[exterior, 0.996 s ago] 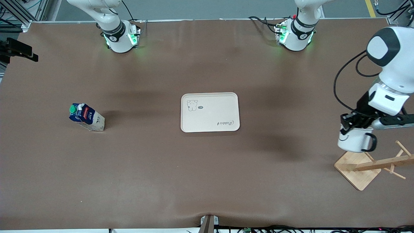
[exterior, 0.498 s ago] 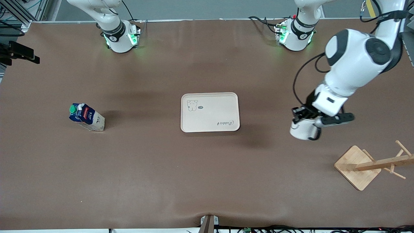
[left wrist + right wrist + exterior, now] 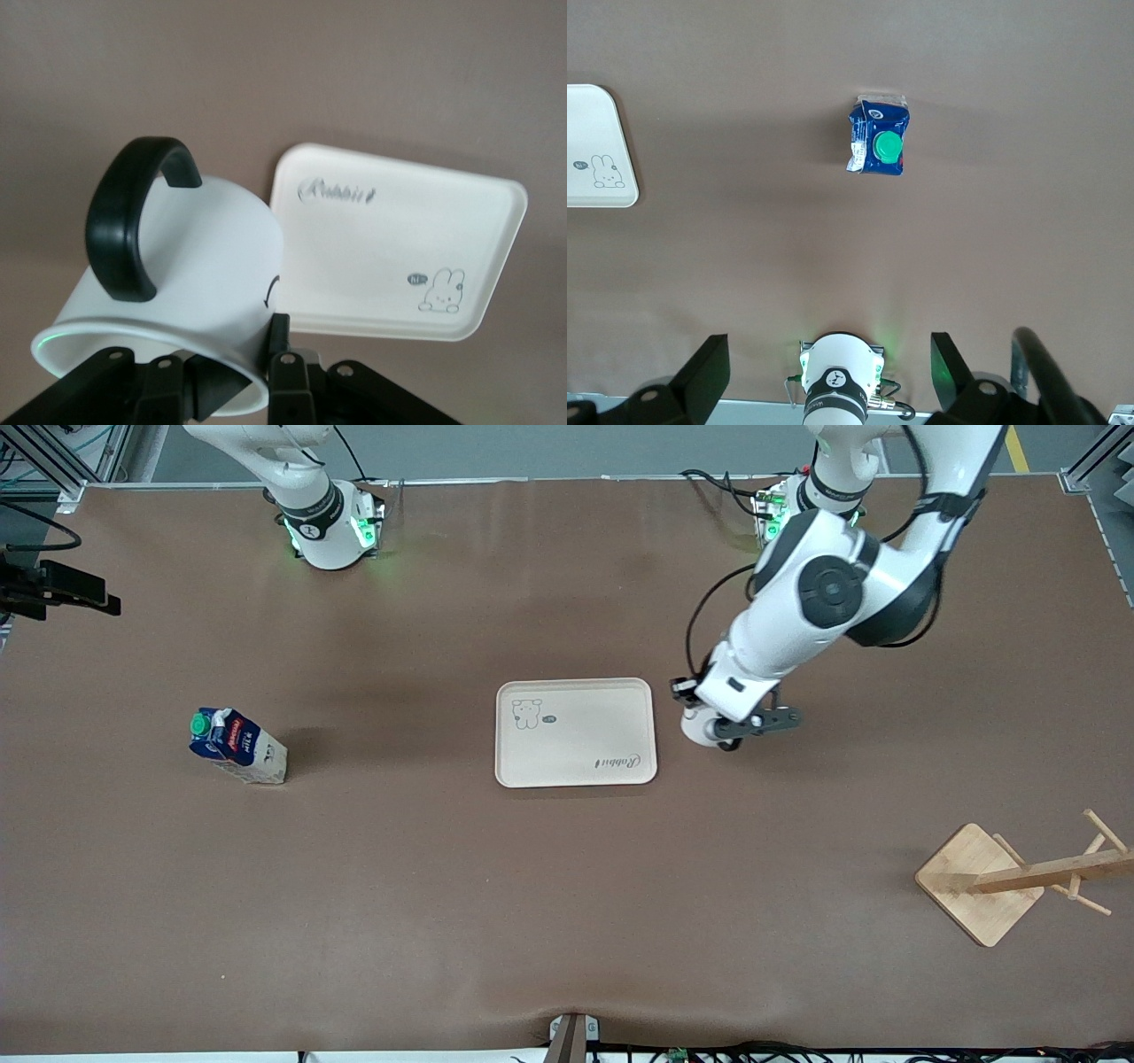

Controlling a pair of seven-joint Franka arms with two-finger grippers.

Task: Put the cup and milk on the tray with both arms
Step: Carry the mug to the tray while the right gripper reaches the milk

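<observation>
On the brown table (image 3: 567, 886), left fingers (image 3: 282, 367) clench the cup (image 3: 700, 728) beside the tray (image 3: 576, 732); right fingers (image 3: 700, 376) wait spread.

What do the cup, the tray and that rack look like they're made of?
Cup: probably glazed ceramic, smooth white wall with a thick black handle.
Tray: likely matte plastic or melamine, an even cream surface with printed drawing and moulded rounded rim.
Rack: pale wood, perhaps bamboo, with visible grain.

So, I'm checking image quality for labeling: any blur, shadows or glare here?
Front view: even light, soft arm shadows on the table, a dark shadow beside the milk. Left wrist view: cup close and slightly soft, tray sharp. Right wrist view: no glare.
</observation>
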